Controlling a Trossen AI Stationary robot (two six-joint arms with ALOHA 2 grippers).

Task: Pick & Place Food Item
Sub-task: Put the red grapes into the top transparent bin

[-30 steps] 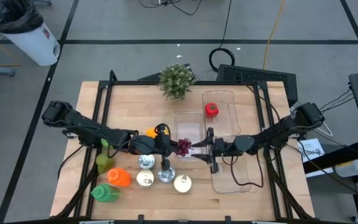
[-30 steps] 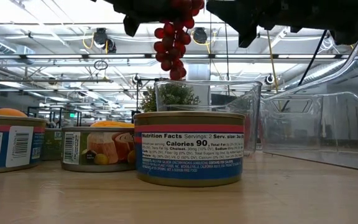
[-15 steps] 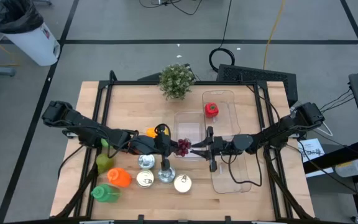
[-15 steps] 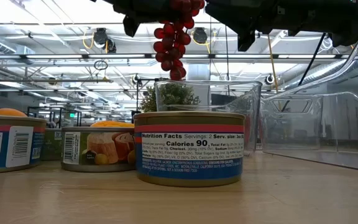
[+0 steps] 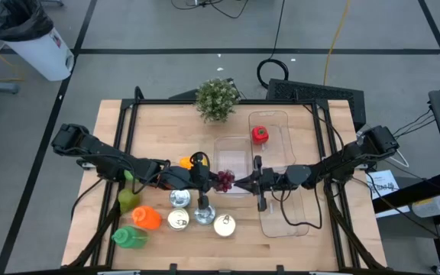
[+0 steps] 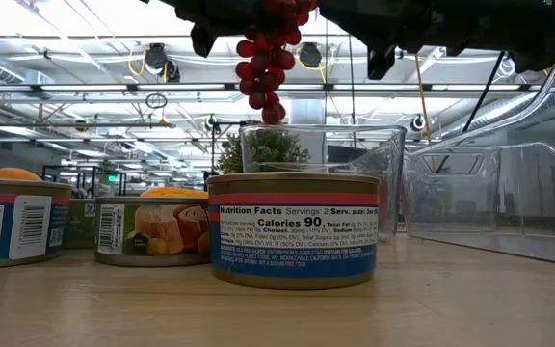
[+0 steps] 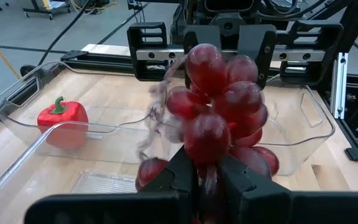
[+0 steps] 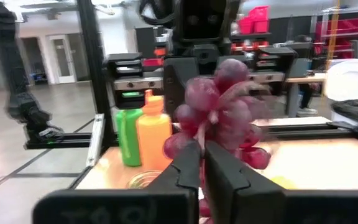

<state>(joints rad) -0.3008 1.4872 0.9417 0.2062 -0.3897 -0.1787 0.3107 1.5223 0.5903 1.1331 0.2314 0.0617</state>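
4 cans (image 5: 179, 220), 3 bottles (image 5: 147, 218) (1 orange), 2 bins (image 5: 283, 219).

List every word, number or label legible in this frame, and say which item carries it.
"Nutrition Facts Servings: 2 Serv. size:" on the front can.
"Calories 90" on the same can's label.
"Cholest. 30mg (10% DV), Sodium" on that label; the finer lines below are too small to read.
"(65g)" on the left can; the rest of its label and the barcode digits are unreadable.
The middle can shows only a picture and a barcode, unreadable.

Dark red grapes (image 5: 225, 180), red pepper (image 5: 260, 135)
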